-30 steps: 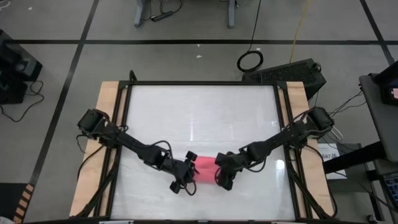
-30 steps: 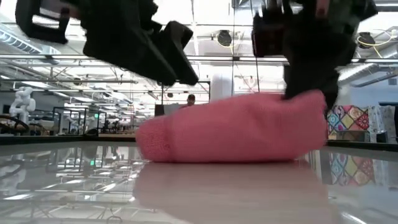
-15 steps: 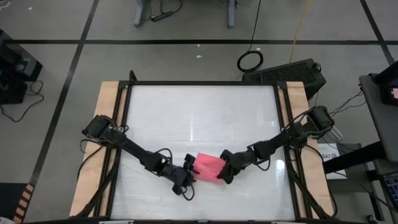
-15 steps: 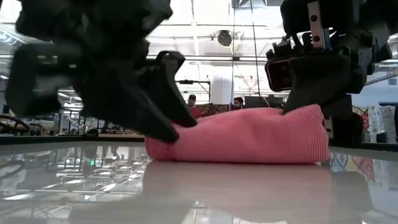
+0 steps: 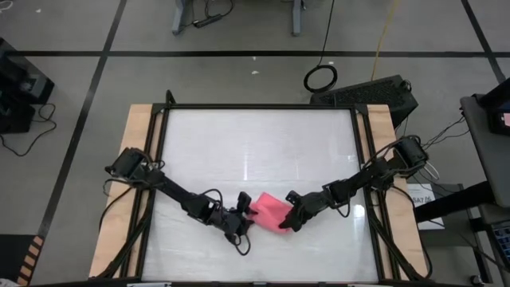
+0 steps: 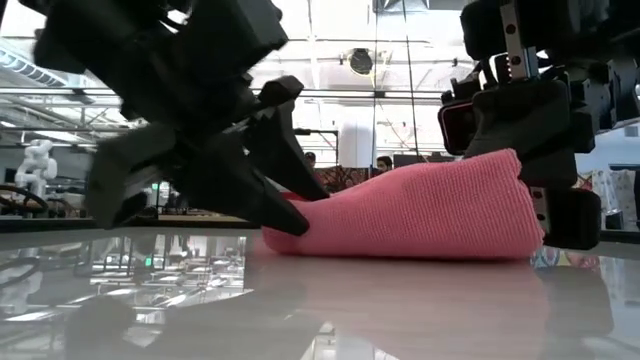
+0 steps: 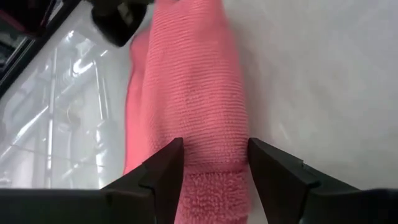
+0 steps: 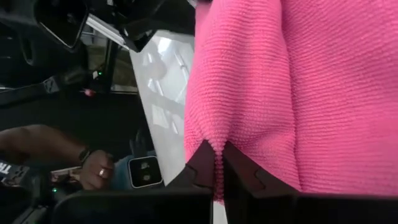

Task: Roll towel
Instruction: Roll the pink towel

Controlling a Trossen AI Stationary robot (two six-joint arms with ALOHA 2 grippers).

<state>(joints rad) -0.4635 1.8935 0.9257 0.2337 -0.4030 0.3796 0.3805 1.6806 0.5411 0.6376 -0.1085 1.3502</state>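
Jaws, right: pinched together on a thin fold at one end of the towel [image 8: 261, 93], the two fingers nearly meeting with pink cloth between them. I read this as a firm hold on an edge layer, not on the whole bundle.

Jaws, left: standing apart, one finger on each side of the towel's other end, cloth filling the gap; I cannot say they are squeezing it.

Left gripper [image 5: 241, 224]: low at the near middle of the desk [image 5: 255, 135], at the towel's left end.

Right gripper [image 5: 288, 224]: low at the towel's right end, arm reaching in from the right side.

Towel: bright pink, lying on the desk between the two grippers as a thick, partly bunched bundle, fuller at the right end and tapering toward the left in the low view.

Step in hand, my judgement: turning the bundle over itself into a roll.

Handling notes, my judgement:
- Keep both ends level so the roll does not cone.
- Move both arms at one pace; the cloth is soft and will twist if one leads.
- Keep the right pinch closed until the layer is tucked.
- Press lightly; the desk is glossy and the towel may slide rather than turn.
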